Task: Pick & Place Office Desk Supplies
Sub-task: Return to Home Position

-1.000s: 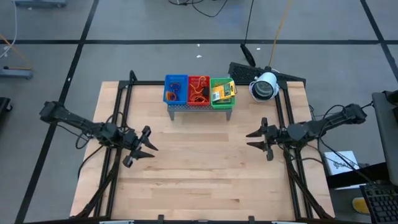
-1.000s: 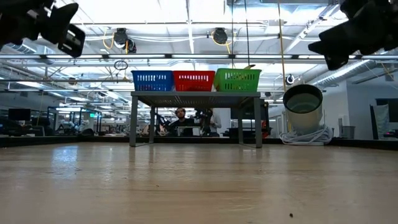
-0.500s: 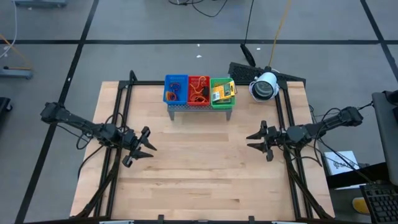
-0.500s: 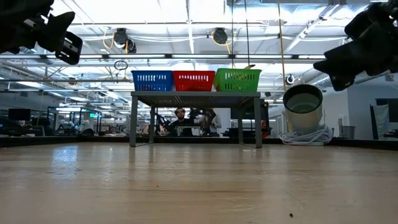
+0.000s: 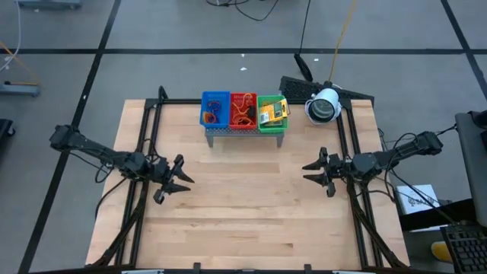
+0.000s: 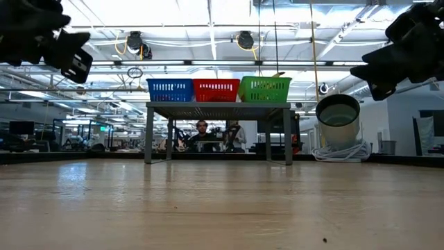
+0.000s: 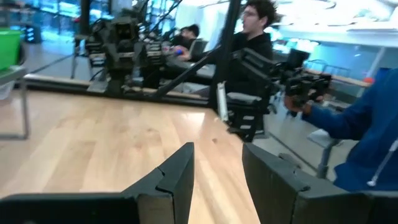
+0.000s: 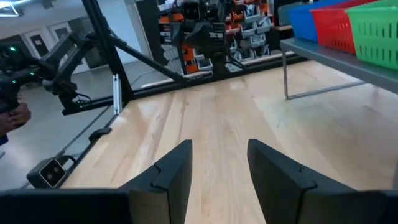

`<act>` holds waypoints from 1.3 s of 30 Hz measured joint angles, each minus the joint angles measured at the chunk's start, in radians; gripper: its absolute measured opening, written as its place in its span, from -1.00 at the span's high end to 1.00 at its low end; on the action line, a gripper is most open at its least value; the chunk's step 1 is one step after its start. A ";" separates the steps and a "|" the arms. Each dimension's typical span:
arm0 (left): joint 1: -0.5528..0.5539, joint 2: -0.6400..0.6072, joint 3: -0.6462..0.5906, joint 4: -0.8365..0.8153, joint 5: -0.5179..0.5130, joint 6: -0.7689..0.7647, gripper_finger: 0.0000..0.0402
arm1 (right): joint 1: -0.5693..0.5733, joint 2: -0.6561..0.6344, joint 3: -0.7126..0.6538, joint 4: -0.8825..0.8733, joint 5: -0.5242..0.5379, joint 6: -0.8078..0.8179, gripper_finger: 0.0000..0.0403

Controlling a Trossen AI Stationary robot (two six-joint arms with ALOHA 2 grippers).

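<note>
Grippers barely budged from above: left gripper (image 5: 179, 180) and right gripper (image 5: 309, 169) hang over the table (image 5: 251, 221), office desk supplies (image 5: 242, 114) in trays (image 5: 203, 111) on the shelf (image 5: 243, 131). Low view, right one dipped slightly. Wrist views: both jaws parted, empty, so only homing remains

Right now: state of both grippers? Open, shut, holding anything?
Left gripper: jaws open, holding nothing, above the table's left side.
Right gripper: jaws open, holding nothing, above the table's right side.

Grey floor (image 5: 190, 30) around the wooden table (image 5: 243, 221), bright ceiling lights (image 6: 208, 12), people (image 6: 201, 129) far beyond
</note>
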 joint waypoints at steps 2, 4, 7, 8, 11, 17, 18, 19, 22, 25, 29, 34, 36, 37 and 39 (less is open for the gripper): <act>0.000 0.000 0.000 -0.016 -0.026 -0.009 0.28 | -0.001 0.001 -0.012 -0.011 0.006 0.011 0.29; 0.000 0.000 0.000 -0.022 -0.047 -0.012 0.28 | -0.007 -0.002 -0.026 -0.022 0.033 0.039 0.29; 0.001 0.000 0.000 -0.040 -0.056 -0.015 0.28 | -0.026 0.006 -0.026 -0.085 0.077 0.082 0.29; 0.001 0.000 0.000 -0.046 -0.062 -0.017 0.28 | -0.034 0.006 -0.026 -0.089 0.079 0.082 0.29; 0.002 0.000 0.000 -0.061 -0.075 -0.004 0.28 | -0.060 0.004 -0.027 -0.073 0.078 0.047 0.29; 0.063 0.000 0.000 -0.099 -0.107 -0.004 0.28 | -0.111 0.005 -0.028 -0.062 0.077 -0.011 0.29; 0.081 0.000 0.000 -0.098 -0.113 -0.004 0.28 | -0.122 0.005 -0.028 -0.060 0.077 -0.019 0.29; 0.099 0.000 0.000 -0.096 -0.114 -0.003 0.28 | -0.133 0.005 -0.028 -0.050 0.077 -0.029 0.29; 0.163 0.000 0.000 -0.096 -0.081 0.000 0.28 | -0.167 0.005 -0.028 -0.017 0.061 -0.068 0.29; 0.236 0.000 0.000 -0.122 -0.011 -0.009 0.28 | -0.209 0.005 -0.028 -0.009 0.026 -0.080 0.29; 0.315 0.000 0.000 -0.162 0.103 -0.016 0.28 | -0.267 0.005 -0.028 -0.018 -0.030 -0.066 0.29; 0.342 0.000 0.000 -0.196 0.169 -0.012 0.28 | -0.311 0.005 -0.028 -0.024 -0.081 -0.041 0.29; 0.337 0.000 0.000 -0.206 0.172 -0.005 0.28 | -0.319 0.005 -0.028 -0.023 -0.081 -0.042 0.29; 0.333 0.000 0.000 -0.219 0.172 -0.003 0.28 | -0.322 0.005 -0.028 -0.023 -0.080 -0.044 0.29; 0.326 0.000 0.000 -0.236 0.163 -0.008 0.28 | -0.328 0.005 -0.028 -0.023 -0.080 -0.045 0.29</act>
